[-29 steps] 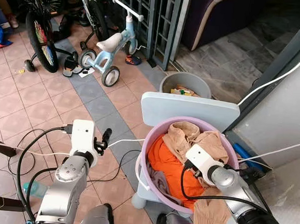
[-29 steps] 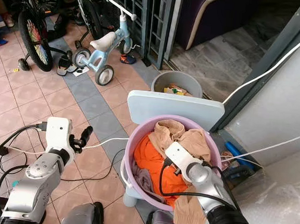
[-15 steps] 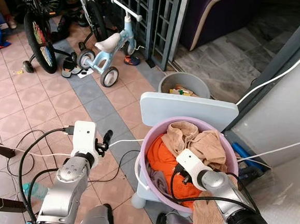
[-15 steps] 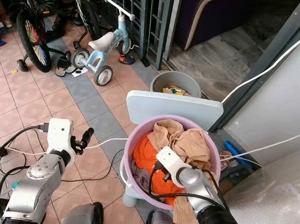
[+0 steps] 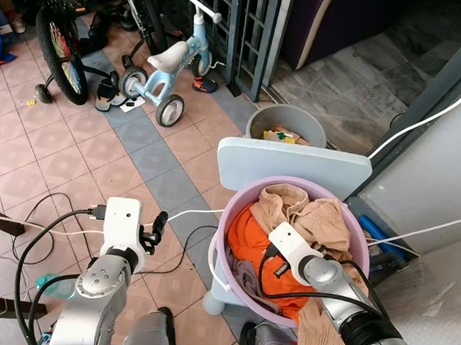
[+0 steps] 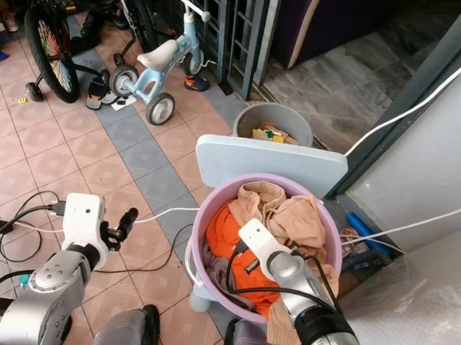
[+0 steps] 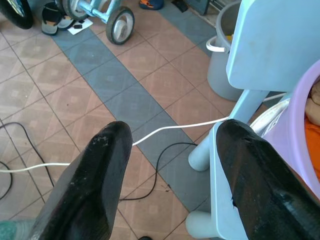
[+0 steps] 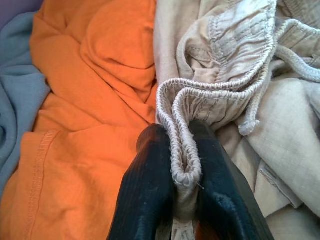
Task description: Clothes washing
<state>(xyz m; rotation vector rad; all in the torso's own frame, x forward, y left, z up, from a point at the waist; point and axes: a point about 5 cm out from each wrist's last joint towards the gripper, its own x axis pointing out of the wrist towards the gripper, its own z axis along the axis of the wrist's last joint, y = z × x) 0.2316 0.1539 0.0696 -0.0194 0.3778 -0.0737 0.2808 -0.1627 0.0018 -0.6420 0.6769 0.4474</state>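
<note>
lower left of the head view, left gripper hangs over the tiled floor with fingers spread apart, holding nothing. lower centre-right, right gripper is down in the purple basin, pinched tight on the elastic waistband of the beige trousers. orange garment lies beside them, grey cloth at the near edge. basin sits on a pale blue stool. behind it a grey bucket, then a kids' balance bike upper left.
</note>
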